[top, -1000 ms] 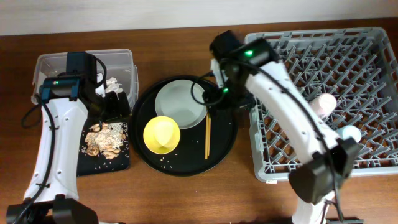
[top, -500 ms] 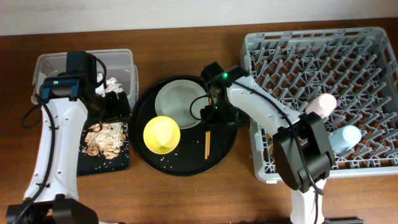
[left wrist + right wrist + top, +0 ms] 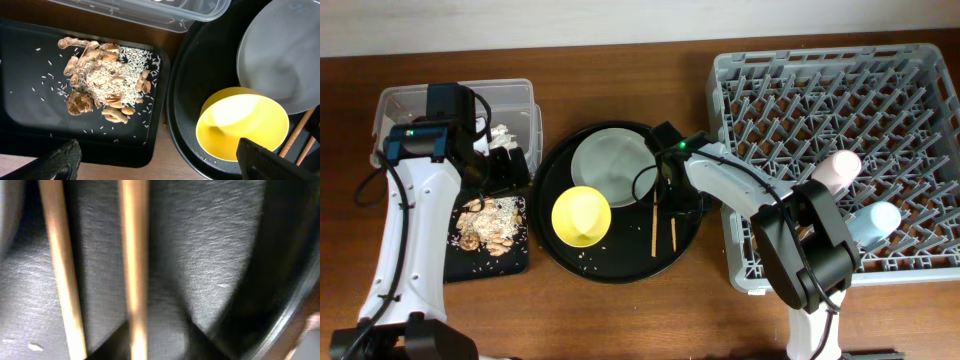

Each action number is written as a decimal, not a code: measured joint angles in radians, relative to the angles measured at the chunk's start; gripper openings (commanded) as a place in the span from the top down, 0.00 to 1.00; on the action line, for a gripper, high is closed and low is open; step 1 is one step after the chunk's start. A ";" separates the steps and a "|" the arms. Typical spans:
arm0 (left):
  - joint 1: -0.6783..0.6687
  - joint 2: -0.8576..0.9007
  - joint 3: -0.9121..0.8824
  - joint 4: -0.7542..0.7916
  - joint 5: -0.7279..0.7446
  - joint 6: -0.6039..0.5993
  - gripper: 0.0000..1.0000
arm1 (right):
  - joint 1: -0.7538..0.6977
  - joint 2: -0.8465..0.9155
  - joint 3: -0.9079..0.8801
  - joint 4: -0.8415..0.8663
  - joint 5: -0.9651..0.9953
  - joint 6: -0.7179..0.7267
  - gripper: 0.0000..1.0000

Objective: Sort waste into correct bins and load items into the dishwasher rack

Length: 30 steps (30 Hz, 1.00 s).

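Note:
Two wooden chopsticks [image 3: 653, 230] lie apart on the round black tray [image 3: 620, 262]. My right gripper [image 3: 672, 196] is down on the tray at their upper ends. In the right wrist view its jaws [image 3: 157, 342] straddle one chopstick [image 3: 135, 255] with a gap left on its right side; the picture is blurred. The other chopstick [image 3: 60, 280] lies outside to the left. The grey-green plate [image 3: 605, 165] and yellow bowl [image 3: 582, 215] sit on the same tray. My left gripper [image 3: 508, 170] hangs open over the shallow black tray [image 3: 460, 262] holding food scraps [image 3: 102, 82].
The grey dishwasher rack [image 3: 790, 90] fills the right side, with a pink cup [image 3: 842, 168] and a light blue cup [image 3: 882, 220] in it. A clear box [image 3: 410, 100] at the back left holds white tissue [image 3: 500, 135]. My right arm lies across the rack's left edge.
My right gripper has dropped onto the round tray and its jaws have narrowed. The two chopsticks, lying together before, now lie apart, one shifted right. The left arm has not moved.

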 measured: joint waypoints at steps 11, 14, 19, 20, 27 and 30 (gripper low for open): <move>0.000 0.000 0.000 0.000 0.000 0.000 0.01 | -0.002 -0.044 0.035 -0.175 -0.021 -0.014 0.96; 0.000 0.000 0.000 0.001 0.001 0.000 0.01 | -0.074 -0.237 0.145 -0.277 -0.018 -0.090 0.96; 0.000 0.000 0.000 0.004 0.000 0.000 0.01 | -0.407 -0.376 0.203 -0.371 0.000 -0.328 0.96; 0.000 0.000 0.000 0.004 0.001 0.000 0.01 | -0.436 -0.347 0.190 -0.373 -0.002 -0.373 0.95; 0.000 0.000 0.000 0.005 0.000 0.000 0.01 | -0.426 -0.196 0.151 -0.322 -0.023 -0.437 0.91; 0.000 0.000 0.000 0.006 0.000 0.000 0.01 | -0.422 -0.196 0.114 -0.316 -0.026 -0.443 0.89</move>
